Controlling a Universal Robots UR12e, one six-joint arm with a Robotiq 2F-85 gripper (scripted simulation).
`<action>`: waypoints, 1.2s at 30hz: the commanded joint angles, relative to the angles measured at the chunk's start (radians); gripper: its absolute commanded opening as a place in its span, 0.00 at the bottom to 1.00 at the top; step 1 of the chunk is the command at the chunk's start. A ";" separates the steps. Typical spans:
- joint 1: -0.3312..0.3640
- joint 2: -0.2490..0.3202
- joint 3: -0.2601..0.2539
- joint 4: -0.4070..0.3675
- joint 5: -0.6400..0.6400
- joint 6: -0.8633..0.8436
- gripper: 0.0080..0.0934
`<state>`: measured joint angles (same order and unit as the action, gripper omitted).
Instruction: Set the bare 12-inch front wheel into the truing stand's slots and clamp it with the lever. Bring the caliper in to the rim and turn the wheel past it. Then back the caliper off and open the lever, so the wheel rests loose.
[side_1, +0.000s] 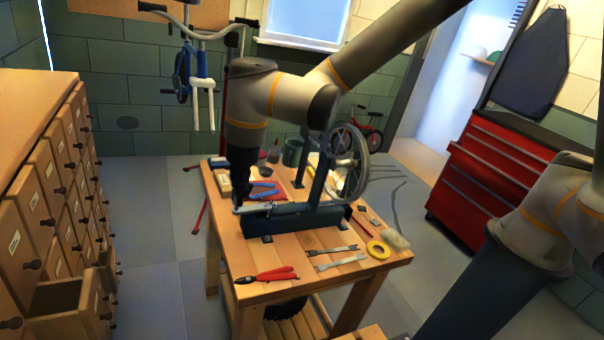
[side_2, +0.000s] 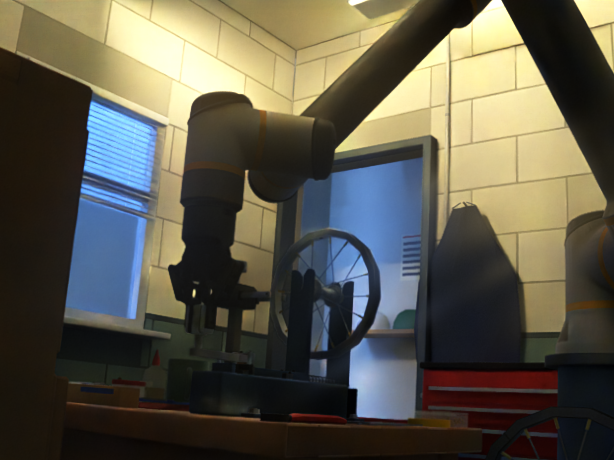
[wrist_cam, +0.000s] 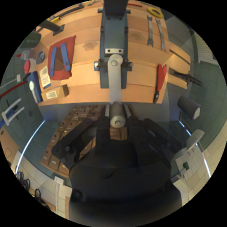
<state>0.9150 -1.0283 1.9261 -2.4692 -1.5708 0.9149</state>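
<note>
The bare spoked wheel (side_1: 346, 162) stands upright in the dark blue truing stand (side_1: 292, 217) on the workbench, its axle between the stand's two uprights. The stand's silver lever (wrist_cam: 115, 81) lies flat along the base and reaches out past its left end. I have the lever's round grey handle (wrist_cam: 117, 115) clamped in my gripper (side_1: 239, 202), which comes straight down over that end of the stand. In the second side camera the gripper (side_2: 212, 320) is a dark shape left of the wheel (side_2: 325, 292). I cannot make out the caliper.
Behind the bench a blue bicycle frame (side_1: 192, 75) hangs on the green wall. On the benchtop lie two flat spanners (side_1: 335, 256), a yellow tape roll (side_1: 378, 249), red pliers (side_1: 267, 275) and a red cloth with blue tyre levers (wrist_cam: 60, 58). A drawer cabinet (side_1: 45, 200) stands left, a red tool chest (side_1: 495, 175) right.
</note>
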 joint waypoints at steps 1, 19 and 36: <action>-0.002 0.000 -0.002 0.001 0.000 -0.002 0.00; -0.037 0.009 -0.018 0.008 0.000 -0.037 0.00; -0.070 0.006 -0.014 0.006 0.000 -0.070 0.00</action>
<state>0.8442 -1.0214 1.9130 -2.4627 -1.5718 0.8447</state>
